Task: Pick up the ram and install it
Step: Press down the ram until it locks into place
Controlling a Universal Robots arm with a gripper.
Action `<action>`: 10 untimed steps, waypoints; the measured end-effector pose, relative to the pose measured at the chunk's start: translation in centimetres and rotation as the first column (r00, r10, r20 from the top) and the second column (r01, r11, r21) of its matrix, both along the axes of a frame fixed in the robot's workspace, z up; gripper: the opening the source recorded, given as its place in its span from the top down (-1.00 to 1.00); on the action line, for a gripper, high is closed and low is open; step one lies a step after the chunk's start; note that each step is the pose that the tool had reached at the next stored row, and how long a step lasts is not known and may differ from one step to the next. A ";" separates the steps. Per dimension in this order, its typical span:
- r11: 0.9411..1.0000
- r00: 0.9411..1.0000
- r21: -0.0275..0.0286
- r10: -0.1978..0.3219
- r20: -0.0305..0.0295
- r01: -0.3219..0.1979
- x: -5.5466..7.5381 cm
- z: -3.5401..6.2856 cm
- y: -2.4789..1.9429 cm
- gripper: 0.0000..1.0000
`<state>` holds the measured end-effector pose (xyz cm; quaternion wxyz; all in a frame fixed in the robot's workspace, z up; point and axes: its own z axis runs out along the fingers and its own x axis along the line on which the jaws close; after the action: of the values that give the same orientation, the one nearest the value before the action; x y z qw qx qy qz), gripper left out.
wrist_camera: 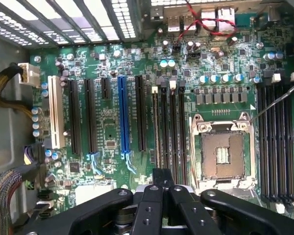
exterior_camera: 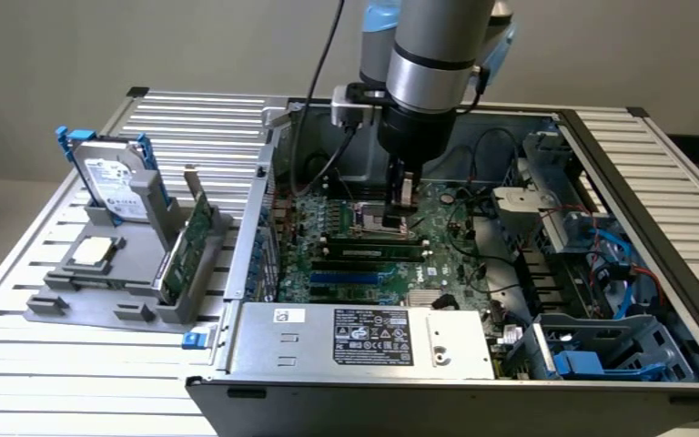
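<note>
Little of the writing here can be read but "DELL" on the green motherboard. A black sticker [exterior_camera: 373, 328] sits on the silver power box [exterior_camera: 362, 341] at about 6 o'clock in the exterior view. It has small white marks and lines of print, but they are too tiny to make out. A little white sticker [exterior_camera: 288, 316] sits at its 9 o'clock. The hard drive [exterior_camera: 116, 182] at 9 o'clock has a white label [exterior_camera: 109, 178] with blurry print.
</note>
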<state>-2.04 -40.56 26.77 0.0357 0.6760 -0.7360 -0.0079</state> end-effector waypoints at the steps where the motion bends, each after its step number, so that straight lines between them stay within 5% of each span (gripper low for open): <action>1: 1.000 1.000 0.000 -0.016 0.000 0.016 0.0 0.00 0.00 0.79; 10: 0.986 0.986 0.000 -0.165 0.000 0.165 0.0 0.00 0.00 0.79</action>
<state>-2.04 -40.56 26.77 0.0349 0.6126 -0.7895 -0.0108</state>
